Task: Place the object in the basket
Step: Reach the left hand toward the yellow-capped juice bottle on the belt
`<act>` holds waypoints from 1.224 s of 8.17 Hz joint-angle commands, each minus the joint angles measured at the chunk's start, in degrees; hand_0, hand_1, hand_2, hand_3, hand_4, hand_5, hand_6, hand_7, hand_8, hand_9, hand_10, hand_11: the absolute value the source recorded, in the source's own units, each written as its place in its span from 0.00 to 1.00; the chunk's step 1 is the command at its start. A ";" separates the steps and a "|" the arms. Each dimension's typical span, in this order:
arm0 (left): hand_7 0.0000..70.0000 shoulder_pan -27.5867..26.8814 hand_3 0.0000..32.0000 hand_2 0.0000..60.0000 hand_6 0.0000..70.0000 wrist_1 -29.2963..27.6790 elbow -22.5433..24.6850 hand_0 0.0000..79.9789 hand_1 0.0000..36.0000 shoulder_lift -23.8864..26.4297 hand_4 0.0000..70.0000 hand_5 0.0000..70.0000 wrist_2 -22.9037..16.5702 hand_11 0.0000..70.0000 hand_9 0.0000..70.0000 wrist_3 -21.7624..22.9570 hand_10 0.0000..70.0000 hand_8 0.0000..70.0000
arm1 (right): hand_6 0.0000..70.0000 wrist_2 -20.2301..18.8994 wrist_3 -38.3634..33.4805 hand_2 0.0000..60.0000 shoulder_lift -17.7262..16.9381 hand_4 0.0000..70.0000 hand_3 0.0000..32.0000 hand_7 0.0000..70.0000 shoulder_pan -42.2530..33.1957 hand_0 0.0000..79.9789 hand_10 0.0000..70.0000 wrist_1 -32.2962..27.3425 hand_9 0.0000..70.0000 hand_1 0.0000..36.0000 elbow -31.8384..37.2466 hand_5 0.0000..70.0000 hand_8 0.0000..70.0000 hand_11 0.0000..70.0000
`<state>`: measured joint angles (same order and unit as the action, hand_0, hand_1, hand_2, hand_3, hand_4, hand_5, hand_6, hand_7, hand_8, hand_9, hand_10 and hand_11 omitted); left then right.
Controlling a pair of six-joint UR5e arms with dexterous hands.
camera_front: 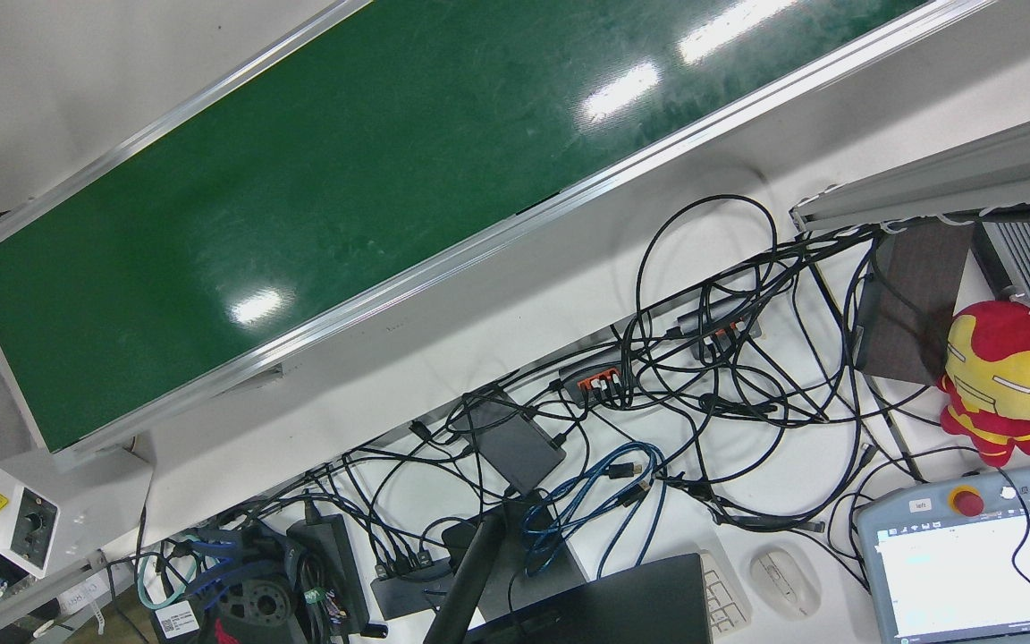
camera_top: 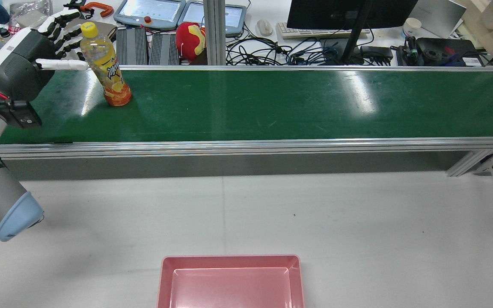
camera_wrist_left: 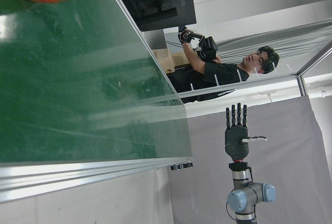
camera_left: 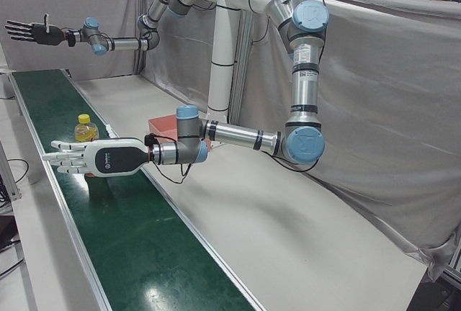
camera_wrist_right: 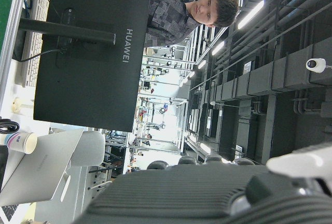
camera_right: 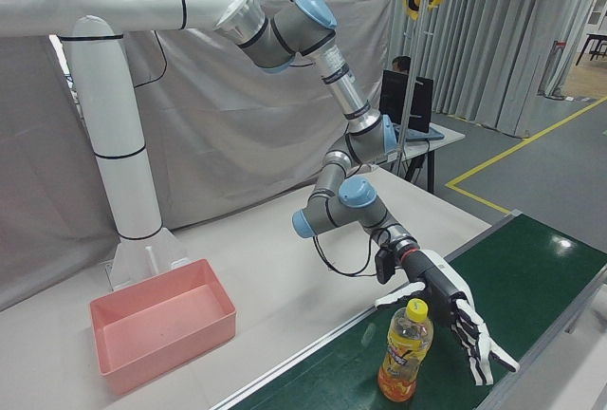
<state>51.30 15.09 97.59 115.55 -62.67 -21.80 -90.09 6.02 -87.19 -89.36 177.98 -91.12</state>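
Standing upright on the green belt (camera_top: pixel 272 107), the bottle (camera_top: pixel 106 68) sits just beside the spread fingers (camera_top: pixel 64 30) of the left hand (camera_top: pixel 37 51), its shoulder level with them and its base well below; the thumb reaches toward the label from the near side, and whether it touches cannot be told; nothing is gripped yet. The fingers are apart and straight, the bottle between thumb and fingers in the right-front view, where the hand (camera_right: pixel 453 320) opens behind the bottle (camera_right: pixel 403 348); the pink basket (camera_top: pixel 229 280) lies well apart from the fingers, across the white table. The right hand (camera_left: pixel 32 32) hangs high, far from the belt, fingers apart, empty.

Judging by its look, the bottle is only partly full, so lighter than a full one; the plastic wall is smooth, likely slippery, and gives a little under pressure; tall and narrow, it tips easily. The best hold seems to be around the mid-body at the label, below the shoulder, not the cap.

The left hand view shows only the bottle's base, cut off at the top edge; the front view shows no arm or bottle; the basket is cut off at the rear view's bottom edge.
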 commanded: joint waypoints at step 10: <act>0.26 -2.43 0.00 0.10 0.15 13.86 0.04 0.76 0.57 9.86 0.22 0.93 4.63 0.80 0.57 0.79 0.55 0.41 | 0.00 0.00 -0.04 0.00 0.00 0.00 0.00 0.00 -0.02 0.00 0.00 0.00 0.00 0.00 -0.10 0.00 0.00 0.00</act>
<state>48.73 19.25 95.75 122.18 -62.03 -21.08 -90.09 6.06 -87.19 -89.37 177.98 -91.14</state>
